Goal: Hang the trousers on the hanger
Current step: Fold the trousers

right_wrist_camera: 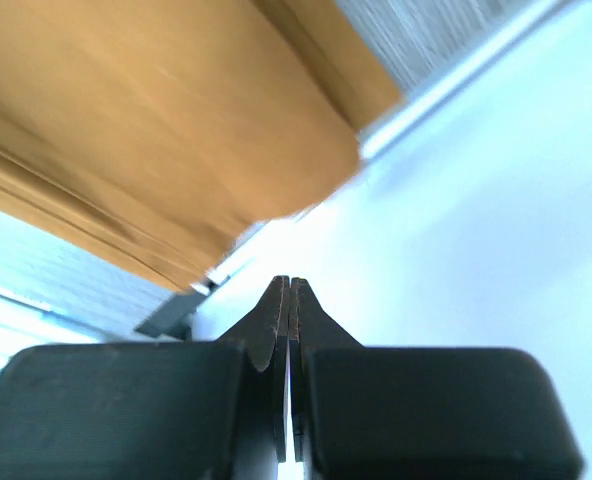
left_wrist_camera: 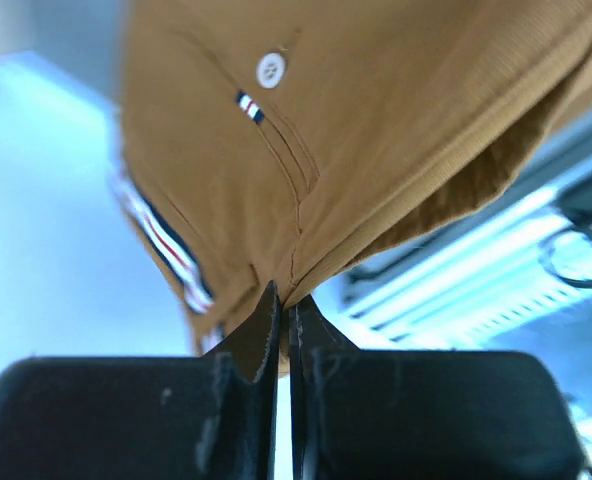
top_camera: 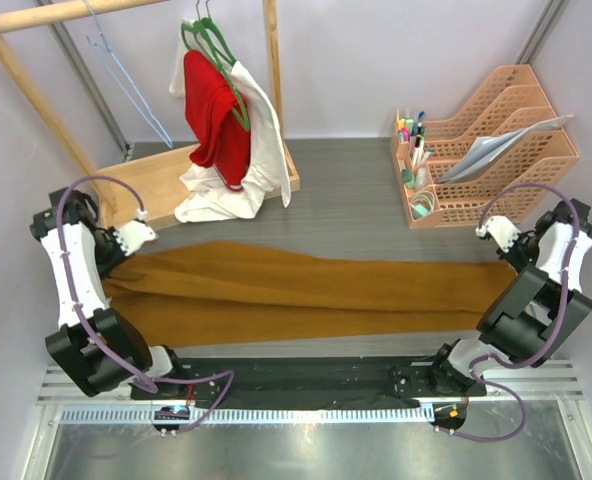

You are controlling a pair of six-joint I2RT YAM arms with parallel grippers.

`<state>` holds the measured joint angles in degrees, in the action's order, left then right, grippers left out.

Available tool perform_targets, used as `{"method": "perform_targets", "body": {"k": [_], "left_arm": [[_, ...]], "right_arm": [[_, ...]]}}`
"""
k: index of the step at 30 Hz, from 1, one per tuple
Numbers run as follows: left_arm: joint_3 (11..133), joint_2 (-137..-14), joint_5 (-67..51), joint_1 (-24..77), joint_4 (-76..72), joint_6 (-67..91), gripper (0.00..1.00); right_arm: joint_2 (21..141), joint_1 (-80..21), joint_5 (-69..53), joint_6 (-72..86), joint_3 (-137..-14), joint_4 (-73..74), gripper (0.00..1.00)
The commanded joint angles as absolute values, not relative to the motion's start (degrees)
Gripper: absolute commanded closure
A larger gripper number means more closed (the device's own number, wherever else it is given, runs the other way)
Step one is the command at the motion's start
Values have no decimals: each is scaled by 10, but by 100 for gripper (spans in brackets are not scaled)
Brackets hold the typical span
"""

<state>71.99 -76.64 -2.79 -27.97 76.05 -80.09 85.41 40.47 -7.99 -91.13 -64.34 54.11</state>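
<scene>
So my left gripper [left_wrist_camera: 286, 300] is clamped on the waistband end of the trousers [top_camera: 296, 290] by the table's [top_camera: 356, 200] left edge, I guess so they lie stretched flat toward the right edge. My right gripper [right_wrist_camera: 289, 285] is squeezed shut too, but on nothing I can see. The cuffs sit just beside it. The hanger [top_camera: 131, 88] hangs over the far left corner, untouched.

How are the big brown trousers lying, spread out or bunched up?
Spread out long: the mustard-brown cloth trousers stretch lengthwise across the grey table, with the left end effector pinching their waist end.
</scene>
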Motion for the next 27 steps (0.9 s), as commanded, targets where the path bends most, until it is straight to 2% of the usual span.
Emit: {"method": "perform_targets", "body": {"k": [1, 2, 3, 4, 6, 8, 17, 27], "left_arm": [[743, -743, -55, -308, 809, -828, 100], [727, -736, -55, -308, 809, -837, 100], [710, -727, -55, -308, 797, -842, 100], [674, -720, -54, -308, 785, -850, 100], [643, -703, -51, -305, 762, -853, 100], [619, -704, -45, -304, 757, -853, 100], [655, -749, -33, -304, 766, -830, 100], [656, -755, -28, -304, 764, -820, 100]], "right_arm": [[820, 428, -105, -940, -673, 634, 99], [815, 428, -103, -945, -653, 636, 95], [809, 428, -105, -961, -641, 635, 85], [803, 428, -105, -967, -627, 632, 67], [787, 426, -109, -985, -587, 632, 49], [767, 426, -112, -1005, -543, 629, 40], [767, 406, -129, -1034, -476, 607, 43], [773, 381, -127, -1013, -427, 512, 52]]}}
